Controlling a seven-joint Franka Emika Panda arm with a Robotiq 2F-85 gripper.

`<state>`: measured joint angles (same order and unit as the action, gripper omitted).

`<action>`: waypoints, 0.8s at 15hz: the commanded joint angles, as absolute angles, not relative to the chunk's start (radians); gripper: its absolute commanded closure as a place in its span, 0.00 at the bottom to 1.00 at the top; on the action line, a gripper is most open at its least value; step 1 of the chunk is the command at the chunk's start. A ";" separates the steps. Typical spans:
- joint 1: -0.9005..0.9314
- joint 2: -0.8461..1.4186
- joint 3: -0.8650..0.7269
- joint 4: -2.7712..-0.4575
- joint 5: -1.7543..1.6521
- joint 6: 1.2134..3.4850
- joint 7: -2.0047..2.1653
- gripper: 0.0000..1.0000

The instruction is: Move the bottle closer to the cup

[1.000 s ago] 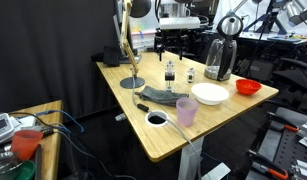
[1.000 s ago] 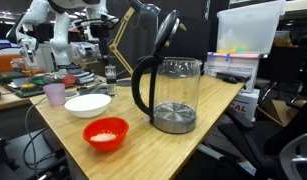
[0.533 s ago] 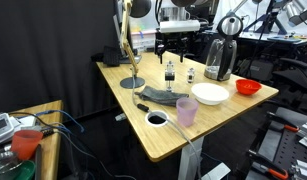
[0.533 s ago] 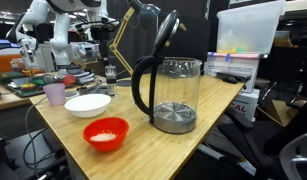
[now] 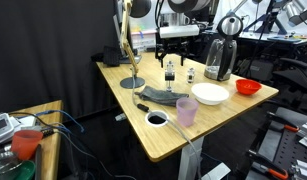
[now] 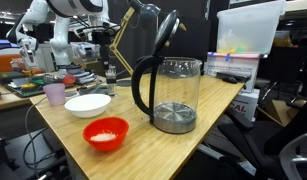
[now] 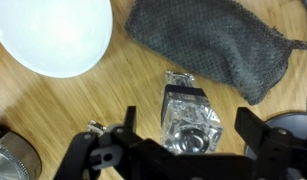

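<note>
Bottle [image 7: 190, 112] upright on the table [image 7: 83, 115], directly below the gripper [image 7: 188, 135], centred between jaws held apart; in an exterior view the purple cup [image 5: 186, 112] stands in front of the grey cloth [image 5: 163, 97].

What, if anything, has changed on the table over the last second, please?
The gripper seems to have come down a little toward the bottle. It now hangs right over the bottle, open and holding nothing. Nothing was grasped or released. The bottle, the cup, the bowl and the kettle stand where they were.
</note>
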<state>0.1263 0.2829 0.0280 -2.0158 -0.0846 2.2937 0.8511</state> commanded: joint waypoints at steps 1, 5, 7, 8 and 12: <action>0.140 0.310 0.012 -1.979 -0.081 2.280 0.875 0.00; 0.149 0.337 0.000 -1.954 -0.103 2.284 0.914 0.00; 0.150 0.352 -0.005 -1.942 -0.104 2.289 0.934 0.06; 0.152 0.356 -0.009 -1.940 -0.107 2.295 0.943 0.22; 0.155 0.368 -0.016 -1.930 -0.102 2.299 0.963 0.55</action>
<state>0.1373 0.3541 0.0027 -1.9511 -0.0931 2.2980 0.9372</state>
